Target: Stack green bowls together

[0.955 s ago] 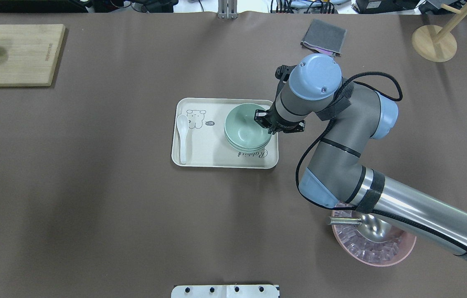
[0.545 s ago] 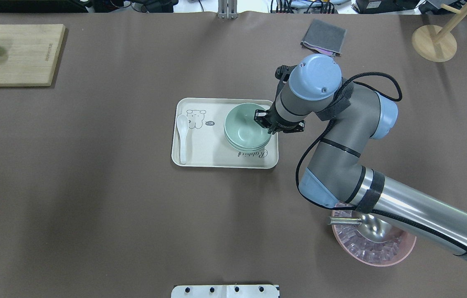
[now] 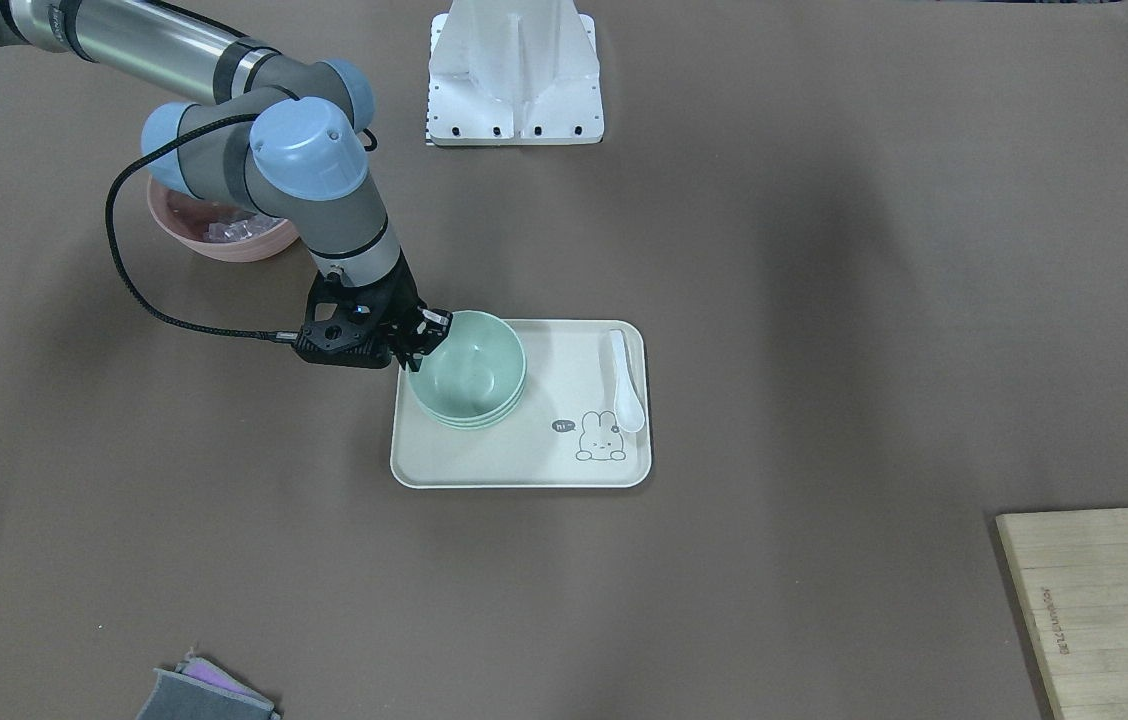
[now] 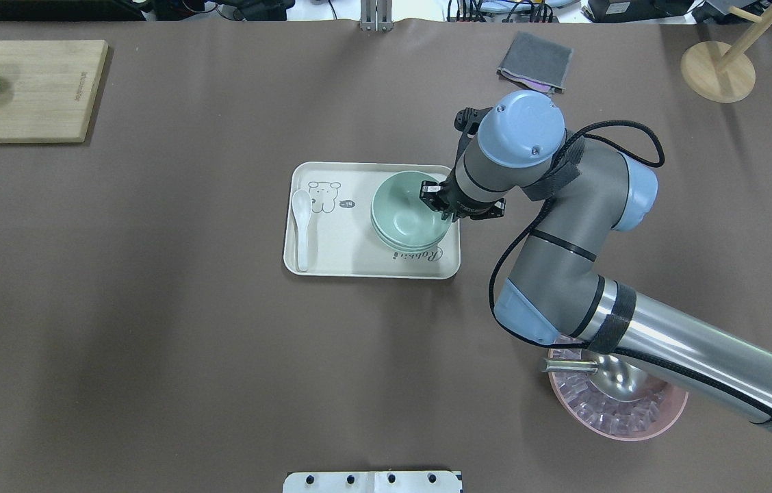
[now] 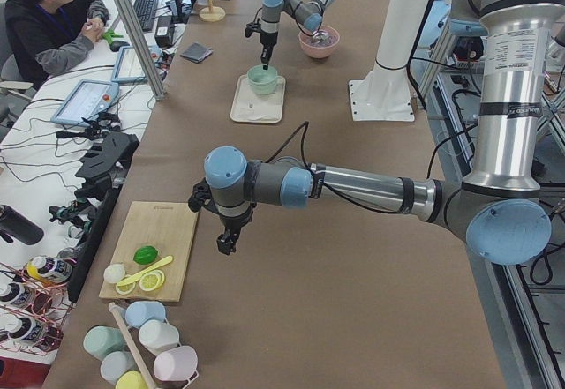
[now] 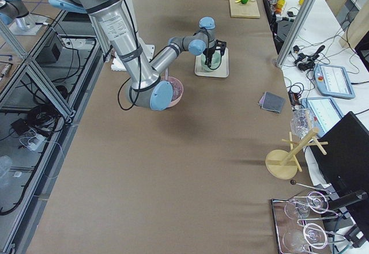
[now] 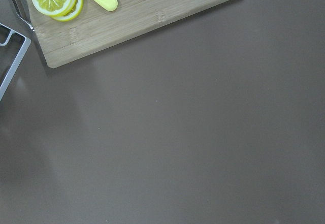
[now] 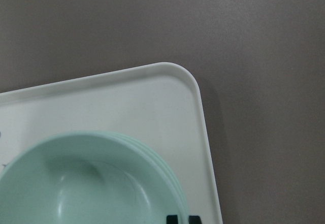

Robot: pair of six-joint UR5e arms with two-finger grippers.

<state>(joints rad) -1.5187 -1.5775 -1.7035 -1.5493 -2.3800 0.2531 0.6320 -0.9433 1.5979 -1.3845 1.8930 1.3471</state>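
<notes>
Mint-green stack hard against the tray rim

Pale mint-green round matte bowls [image 4: 403,216], three nested, mid-table on cream rectangular tray [image 4: 331,260], crowding its right rim. White spoon [image 4: 302,229] along its left rim. Right gripper [image 4: 438,203] pinched on top bowl [image 3: 469,365] at the rim, pads nearly together. Left gripper [image 5: 225,246] high beside bamboo cutting board [image 5: 163,230] near far-left corner, empty, how far open impossible to tell. Wide bare brown table [image 4: 153,308] around tray. Pink bowl with metal scoop [image 4: 622,431] by near right edge.
</notes>
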